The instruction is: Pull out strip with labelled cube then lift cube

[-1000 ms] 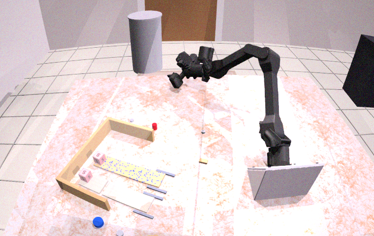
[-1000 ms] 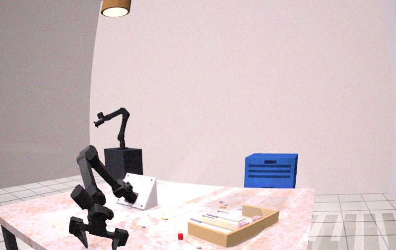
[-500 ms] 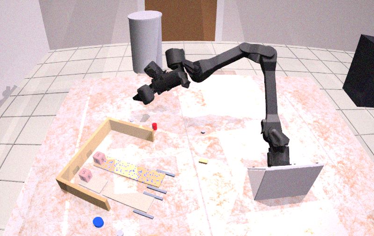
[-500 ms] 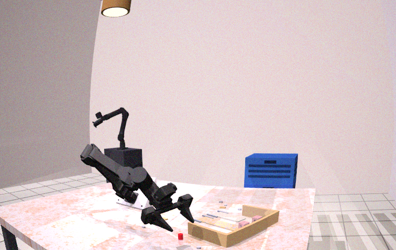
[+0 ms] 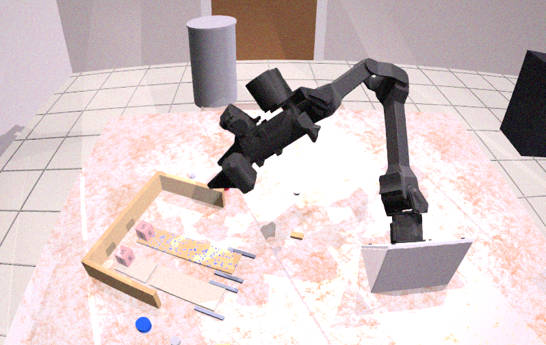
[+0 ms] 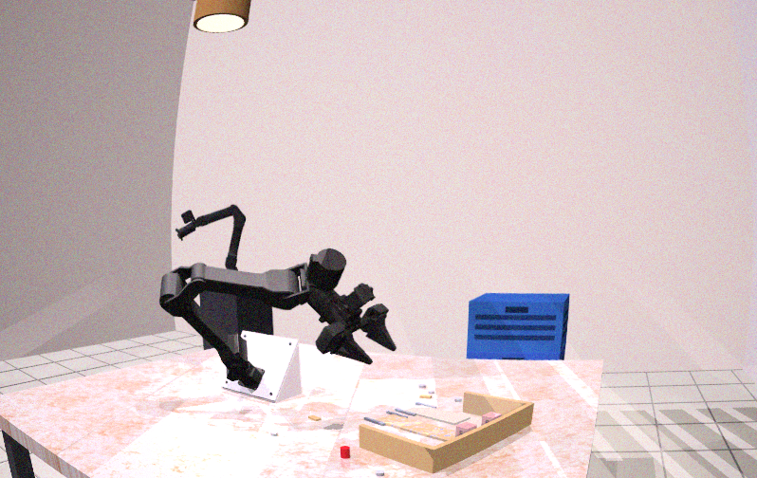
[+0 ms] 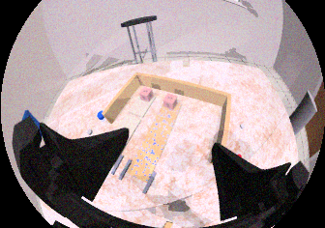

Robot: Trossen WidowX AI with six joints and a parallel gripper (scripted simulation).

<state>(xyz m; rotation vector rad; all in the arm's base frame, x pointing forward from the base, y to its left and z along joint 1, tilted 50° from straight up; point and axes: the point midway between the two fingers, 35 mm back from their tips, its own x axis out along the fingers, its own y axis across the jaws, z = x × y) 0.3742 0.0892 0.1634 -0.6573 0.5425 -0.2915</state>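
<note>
A yellow strip with blue specks (image 5: 193, 250) (image 7: 154, 141) looks unbroken; a pink labelled cube (image 5: 144, 231) (image 6: 466, 428) (image 7: 169, 100) sits on its far end. Beside it lies a pale strip in two pieces, a short piece (image 5: 139, 269) and a long piece (image 5: 187, 287), with a seam between them. A second pink labelled cube (image 5: 124, 256) (image 6: 490, 417) (image 7: 146, 94) sits on the short piece. The labels are hard to read. My gripper (image 5: 214, 174) (image 6: 383, 356) (image 7: 171, 141) is open and empty, in the air above the table, clear of strips and cubes.
A three-sided wooden wall (image 5: 122, 286) (image 6: 482, 436) (image 7: 193, 90) surrounds the cubes' end. Grey rails (image 5: 241, 252) (image 7: 149, 183) flank the strips' near ends. A red cylinder (image 6: 344, 452) stands outside the wall, a blue disc (image 5: 143, 324) (image 7: 101, 115) on the other side. A yellow block (image 5: 296, 235) (image 6: 314, 417) lies nearer the base.
</note>
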